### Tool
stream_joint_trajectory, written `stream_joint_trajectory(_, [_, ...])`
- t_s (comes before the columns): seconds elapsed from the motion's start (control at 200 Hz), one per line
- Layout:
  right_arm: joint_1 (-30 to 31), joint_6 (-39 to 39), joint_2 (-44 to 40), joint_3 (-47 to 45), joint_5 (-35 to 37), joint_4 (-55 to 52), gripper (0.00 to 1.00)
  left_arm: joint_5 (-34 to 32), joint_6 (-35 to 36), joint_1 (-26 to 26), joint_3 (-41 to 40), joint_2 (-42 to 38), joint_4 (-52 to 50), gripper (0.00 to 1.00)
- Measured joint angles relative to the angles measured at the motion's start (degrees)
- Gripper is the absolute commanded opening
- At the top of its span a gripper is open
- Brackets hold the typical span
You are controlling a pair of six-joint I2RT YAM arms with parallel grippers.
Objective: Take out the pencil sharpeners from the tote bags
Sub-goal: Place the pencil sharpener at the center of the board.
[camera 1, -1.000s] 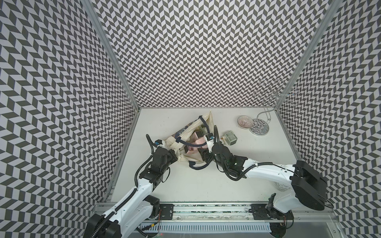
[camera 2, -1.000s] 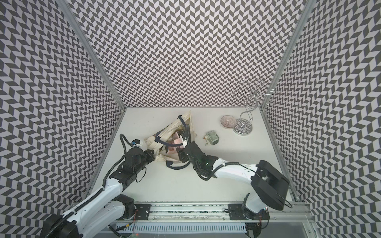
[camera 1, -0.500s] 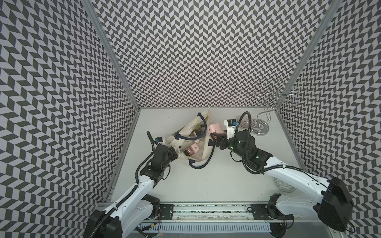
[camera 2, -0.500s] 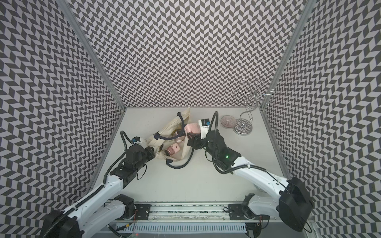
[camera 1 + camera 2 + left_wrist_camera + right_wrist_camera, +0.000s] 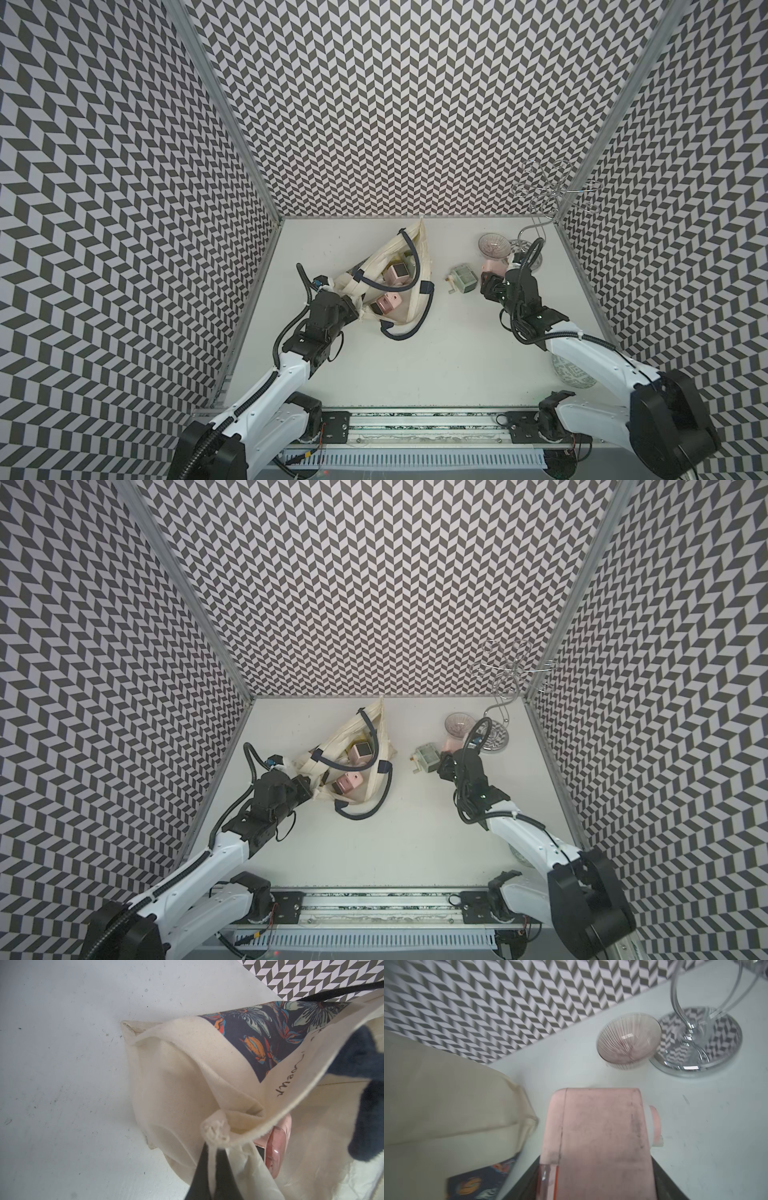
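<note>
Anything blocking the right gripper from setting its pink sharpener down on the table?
Around the held pink sharpener: a green sharpener close on the bag's side, the glass bowl just behind; the table toward the robot looks open.

- In both top views, looks down steeply from high above the near edge toward the back wall (image 5: 415,124), far enough to take in the whole bench (image 5: 415,353); covers almost the same scene twice, shifted slightly sideways.
- On the left wrist, sits very near the tote bag (image 5: 176,1084), looking past the left end effector (image 5: 213,1167) onto the bench.
- On the right wrist, looks close over the pink pencil sharpener (image 5: 596,1136) toward the bowl (image 5: 629,1039) and stand (image 5: 695,1068).
- Shares the tote's printed panel (image 5: 477,1186) between both wrist views.
</note>
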Motion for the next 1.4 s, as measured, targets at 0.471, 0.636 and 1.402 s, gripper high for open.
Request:
stream_joint_trajectory(0.471, [-1.66, 0.98, 17.79, 3.8, 1.7, 1.64, 0.73, 0.15, 0.17, 0.0, -0.11, -2.4, -0.33, 0.0])
stream_joint_trajectory(0.636, [-1.66, 0.5, 16.02, 4.87, 1.16, -3.15, 0.9, 0.28, 0.17, 0.0, -0.11, -2.38, -0.35, 0.0])
stream_joint_trajectory(1.402, [23.32, 9.92, 10.1, 15.23, -30.01, 9.31, 0.8, 0.37, 0.15, 0.0, -0.13, -2.43, -0.37, 0.0])
